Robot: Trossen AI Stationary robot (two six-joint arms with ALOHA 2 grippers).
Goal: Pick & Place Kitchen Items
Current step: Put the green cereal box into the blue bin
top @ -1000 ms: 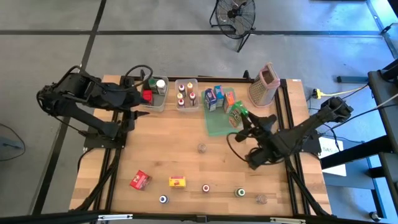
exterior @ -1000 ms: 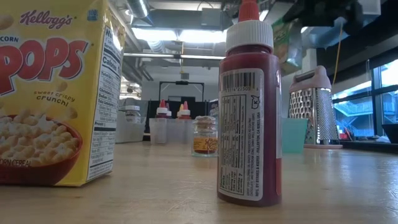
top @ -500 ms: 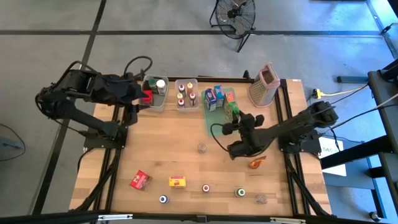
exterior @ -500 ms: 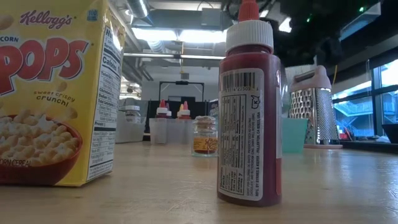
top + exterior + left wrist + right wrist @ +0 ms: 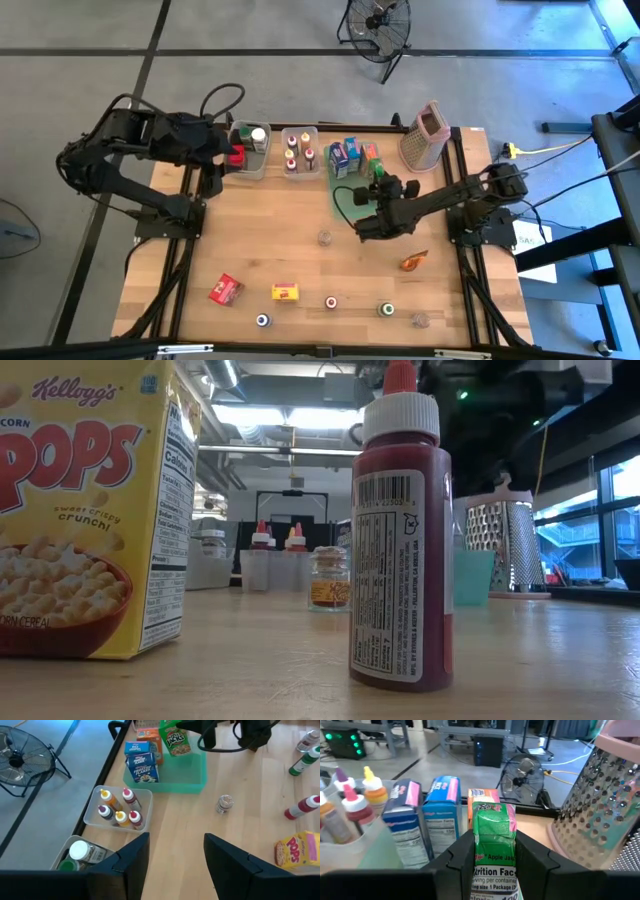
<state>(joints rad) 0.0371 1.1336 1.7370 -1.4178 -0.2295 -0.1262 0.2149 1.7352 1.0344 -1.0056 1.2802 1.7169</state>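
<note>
My right gripper [image 5: 494, 865] is shut on a green Apple Jacks carton [image 5: 492, 835], low over the right end of the green tray [image 5: 345, 206]. In that tray stand two blue cartons [image 5: 439, 815] and an orange carton [image 5: 482, 795]. My left gripper [image 5: 172, 865] hangs open and holds nothing, high above the clear bin of jars [image 5: 250, 146] at the far left. Loose on the table lie a small glass jar [image 5: 325, 238], an orange packet [image 5: 413, 262], a red carton [image 5: 226, 290] and a yellow carton [image 5: 287, 292]. My right gripper pinches the green carton's two opposite sides [image 5: 476, 851] between its two fingers. The fingers come nearly level from the table's near side. The carton stands upright in the hold, top up. Whether its base touches the tray I cannot tell.
A pinkish box grater [image 5: 425, 135] stands just right of the tray. A clear bin of sauce bottles [image 5: 299, 152] sits to the tray's left. Several small bottles and jars [image 5: 386, 310] line the near edge. The low view is fronted by the yellow carton [image 5: 90, 510] and a red bottle [image 5: 400, 540].
My right gripper has swung toward the table's left and far side and come down, carrying the green carton lower over the tray's right end. The carton has turned from tilted to upright.
</note>
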